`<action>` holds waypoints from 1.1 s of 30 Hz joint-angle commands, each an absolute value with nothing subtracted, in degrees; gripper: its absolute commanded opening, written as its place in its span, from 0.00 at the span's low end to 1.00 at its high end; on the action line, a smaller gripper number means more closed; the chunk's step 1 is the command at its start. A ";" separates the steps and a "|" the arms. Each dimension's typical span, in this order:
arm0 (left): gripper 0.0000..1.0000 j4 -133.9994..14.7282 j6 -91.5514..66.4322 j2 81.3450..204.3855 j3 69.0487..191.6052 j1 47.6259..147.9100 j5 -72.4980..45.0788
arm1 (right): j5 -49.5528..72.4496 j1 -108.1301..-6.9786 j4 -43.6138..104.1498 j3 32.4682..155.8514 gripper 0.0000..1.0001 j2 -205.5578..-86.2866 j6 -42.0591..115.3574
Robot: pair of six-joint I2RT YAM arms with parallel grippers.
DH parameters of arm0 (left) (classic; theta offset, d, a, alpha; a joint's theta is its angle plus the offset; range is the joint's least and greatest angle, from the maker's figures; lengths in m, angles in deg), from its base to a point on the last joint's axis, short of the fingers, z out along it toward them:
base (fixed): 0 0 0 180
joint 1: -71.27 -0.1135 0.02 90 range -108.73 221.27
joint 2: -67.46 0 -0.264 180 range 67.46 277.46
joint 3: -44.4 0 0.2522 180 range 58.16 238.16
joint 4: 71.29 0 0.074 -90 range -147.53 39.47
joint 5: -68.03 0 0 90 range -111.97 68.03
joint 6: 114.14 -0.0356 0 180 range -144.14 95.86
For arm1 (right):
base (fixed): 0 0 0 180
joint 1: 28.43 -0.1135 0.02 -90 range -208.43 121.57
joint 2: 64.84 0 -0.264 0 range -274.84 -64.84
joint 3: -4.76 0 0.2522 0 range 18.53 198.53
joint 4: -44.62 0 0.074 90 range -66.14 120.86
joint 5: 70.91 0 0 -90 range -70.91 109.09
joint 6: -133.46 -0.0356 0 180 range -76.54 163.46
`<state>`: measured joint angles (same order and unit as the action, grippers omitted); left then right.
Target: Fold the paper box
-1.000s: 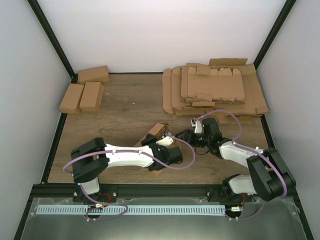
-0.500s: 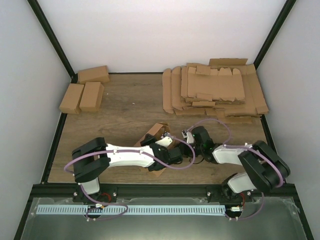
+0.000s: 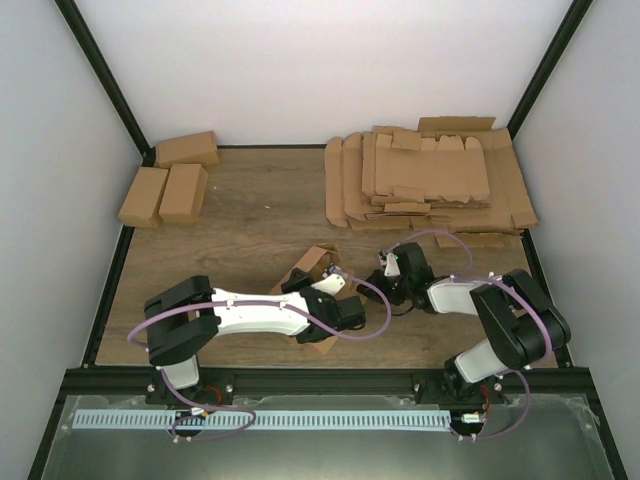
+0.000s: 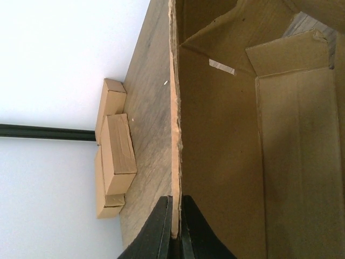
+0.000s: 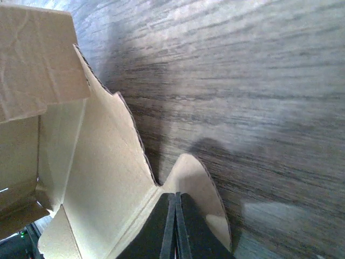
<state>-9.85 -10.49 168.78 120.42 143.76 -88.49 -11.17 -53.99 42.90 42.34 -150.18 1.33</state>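
Observation:
The paper box [image 3: 316, 263] is a half-folded brown carton standing open on the wooden table, just ahead of the arms. My left gripper [image 3: 328, 296] is shut on one of its side walls; in the left wrist view the black fingertips [image 4: 164, 216] pinch the wall's raw edge [image 4: 174, 162], with the box's open inside [image 4: 242, 135] to the right. My right gripper [image 3: 380, 278] sits at the box's right side, shut. In the right wrist view its closed tips [image 5: 176, 195] lie over a rounded flap [image 5: 202, 183] of the box [image 5: 97, 178], with nothing visible between them.
Three folded cartons [image 3: 165, 180] lie at the back left, also seen in the left wrist view [image 4: 116, 151]. A big stack of flat cardboard blanks [image 3: 430, 185] fills the back right. White walls and black frame posts enclose the table.
The right arm drew in and its gripper closed beside the box's right flap. The left arm and the box stayed put.

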 commanded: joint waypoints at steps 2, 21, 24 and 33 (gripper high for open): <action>0.04 -9.74 -8.80 169.79 121.52 144.21 -87.34 | -9.83 -53.39 40.68 45.07 0.01 -150.39 4.97; 0.65 -13.38 -7.68 160.60 127.85 139.82 -58.42 | -11.21 -53.42 38.23 47.46 0.01 -148.50 8.57; 0.68 -16.49 -6.90 155.96 127.95 134.68 -49.91 | -11.36 -53.39 37.89 47.62 0.01 -148.02 9.05; 0.72 -22.42 -5.13 144.28 126.76 120.20 -28.17 | -11.56 -53.40 36.66 48.44 0.01 -148.06 10.79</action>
<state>-18.88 -6.97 147.86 126.52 125.16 -40.84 -10.93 -53.62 38.11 46.03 -149.02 8.98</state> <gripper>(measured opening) 0.713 0.010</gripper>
